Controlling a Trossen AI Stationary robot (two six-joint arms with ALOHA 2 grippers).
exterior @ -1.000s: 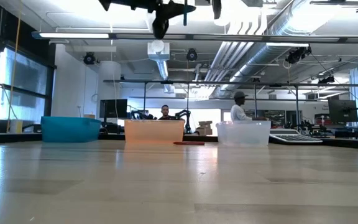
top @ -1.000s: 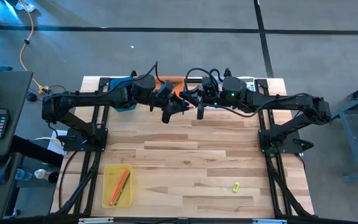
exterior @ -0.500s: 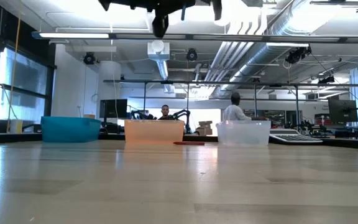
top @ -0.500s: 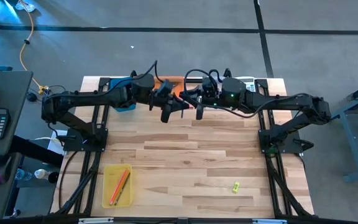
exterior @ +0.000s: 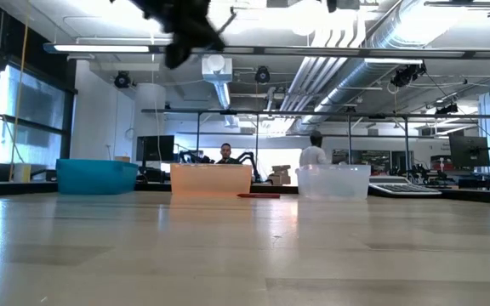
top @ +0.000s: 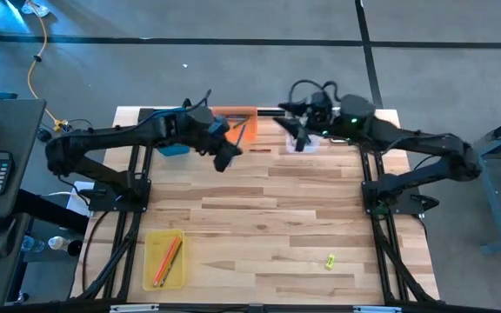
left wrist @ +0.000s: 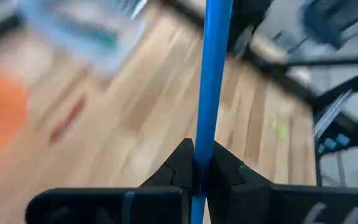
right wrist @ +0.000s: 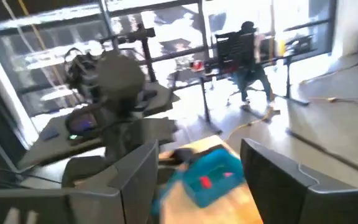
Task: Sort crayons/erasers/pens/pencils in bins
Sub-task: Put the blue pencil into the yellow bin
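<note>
The blue pen [left wrist: 211, 93] is pinched upright between the closed fingers of the left claw [top: 224, 160], which hangs above the table [top: 277, 226] just in front of the blue bin [top: 170, 130] and the orange bin [top: 236, 120]. To do this well, carry the pen level over whichever bin takes pens, lower it close to the rim, and let go only once its length lies along the bin. A yellow bin [top: 164, 258] with pencils [top: 170, 255] sits at the near left. The right claw [top: 301, 139] is spread wide and empty, above the clear bin at the far edge.
</note>
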